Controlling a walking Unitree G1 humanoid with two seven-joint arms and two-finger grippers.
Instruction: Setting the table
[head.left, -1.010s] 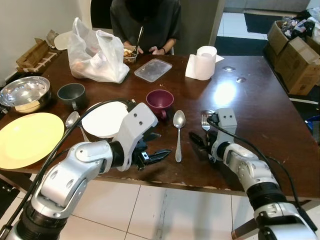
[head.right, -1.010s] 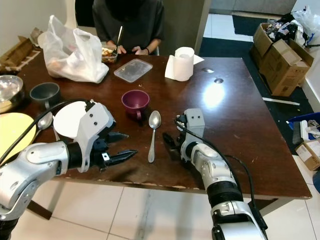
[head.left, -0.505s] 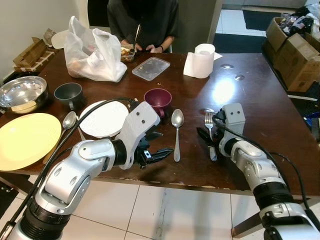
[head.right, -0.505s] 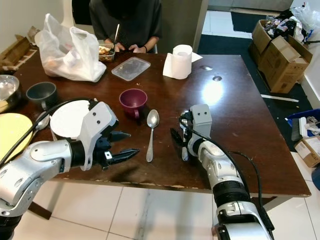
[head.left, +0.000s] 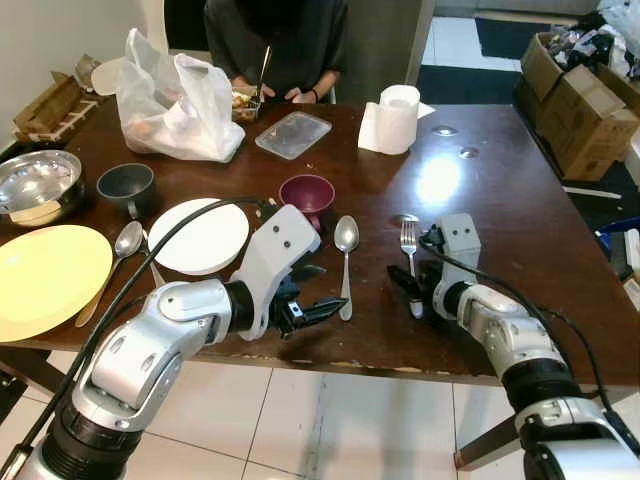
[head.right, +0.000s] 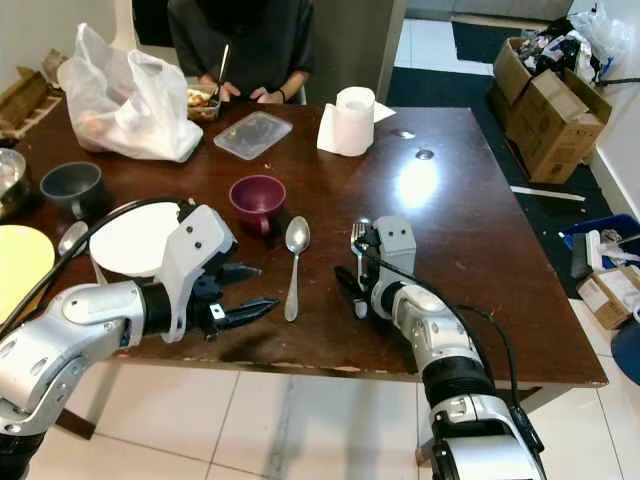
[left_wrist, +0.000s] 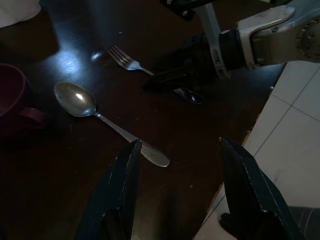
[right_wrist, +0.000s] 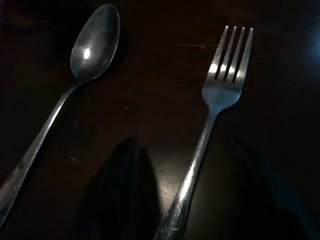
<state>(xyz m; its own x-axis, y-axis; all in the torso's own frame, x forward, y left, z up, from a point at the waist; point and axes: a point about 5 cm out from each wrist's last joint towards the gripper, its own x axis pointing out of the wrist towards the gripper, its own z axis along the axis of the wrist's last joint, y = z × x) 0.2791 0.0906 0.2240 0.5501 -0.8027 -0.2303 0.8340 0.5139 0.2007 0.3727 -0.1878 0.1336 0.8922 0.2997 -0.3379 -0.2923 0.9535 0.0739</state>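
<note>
The right gripper (head.left: 410, 292), fingers now spread and empty, straddles the fork (head.left: 409, 250) lying near the table's (head.left: 520, 200) front edge, ready to grasp it.

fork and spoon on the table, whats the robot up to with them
The robot is setting a dark wooden table. Its right end effector sits open over the handle of a fork that lies flat on the wood, one finger on each side. The left end effector hovers open near the handle end of a spoon, just right of a maroon cup. A person sits eating at the far side.
</note>
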